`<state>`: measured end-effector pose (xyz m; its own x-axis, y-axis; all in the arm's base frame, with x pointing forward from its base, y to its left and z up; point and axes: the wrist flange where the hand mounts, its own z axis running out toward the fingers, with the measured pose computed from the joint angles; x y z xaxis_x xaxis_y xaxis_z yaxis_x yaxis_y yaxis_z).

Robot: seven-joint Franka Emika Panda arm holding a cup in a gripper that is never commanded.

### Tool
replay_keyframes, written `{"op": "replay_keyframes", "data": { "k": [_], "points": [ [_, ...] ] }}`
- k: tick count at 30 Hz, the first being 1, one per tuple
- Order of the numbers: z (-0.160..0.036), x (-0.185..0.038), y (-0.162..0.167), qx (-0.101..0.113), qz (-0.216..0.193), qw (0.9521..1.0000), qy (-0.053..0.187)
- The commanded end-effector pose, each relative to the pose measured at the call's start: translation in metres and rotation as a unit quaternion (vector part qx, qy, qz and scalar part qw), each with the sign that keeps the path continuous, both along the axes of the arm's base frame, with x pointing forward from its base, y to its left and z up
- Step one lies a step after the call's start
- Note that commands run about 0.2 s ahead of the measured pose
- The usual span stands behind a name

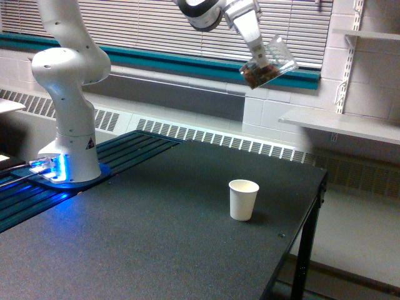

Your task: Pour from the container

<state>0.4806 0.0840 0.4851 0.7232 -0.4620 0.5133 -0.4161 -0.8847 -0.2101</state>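
Only the exterior view to go on here. The gripper is up high near the top of the frame, in front of the window blinds, and it's clamped around the container, a clear cup with brown nuts piled in its lower end. The container is tilted, its mouth pointing up and toward the exterior view's right, well above the table and nowhere near touching it. Down on the dark tabletop a white paper cup stands upright, roughly underneath the container and a bit toward the exterior view's left. The white arm base sits at the exterior view's left, with a blue glow at its foot.
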Motion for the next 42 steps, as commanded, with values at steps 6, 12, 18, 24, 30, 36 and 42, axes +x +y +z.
{"op": "replay_keyframes", "data": {
  "k": [6, 12, 18, 24, 30, 36, 42],
  "points": [
    [-0.019, -0.016, -0.016, -0.012, -0.029, 0.9994, 0.017],
    [-0.034, -0.025, -0.02, -0.022, -0.035, 0.9987, 0.031],
    [-0.049, -0.034, -0.024, -0.026, -0.047, 0.9974, 0.047],
    [-0.061, -0.041, -0.031, -0.033, -0.062, 0.9959, 0.057],
    [-0.073, -0.046, -0.038, -0.036, -0.077, 0.9937, 0.073],
    [-0.082, -0.049, -0.045, -0.042, -0.09, 0.9911, 0.088],
    [-0.093, -0.052, -0.05, -0.051, -0.1, 0.9883, 0.104]
  ]
}}
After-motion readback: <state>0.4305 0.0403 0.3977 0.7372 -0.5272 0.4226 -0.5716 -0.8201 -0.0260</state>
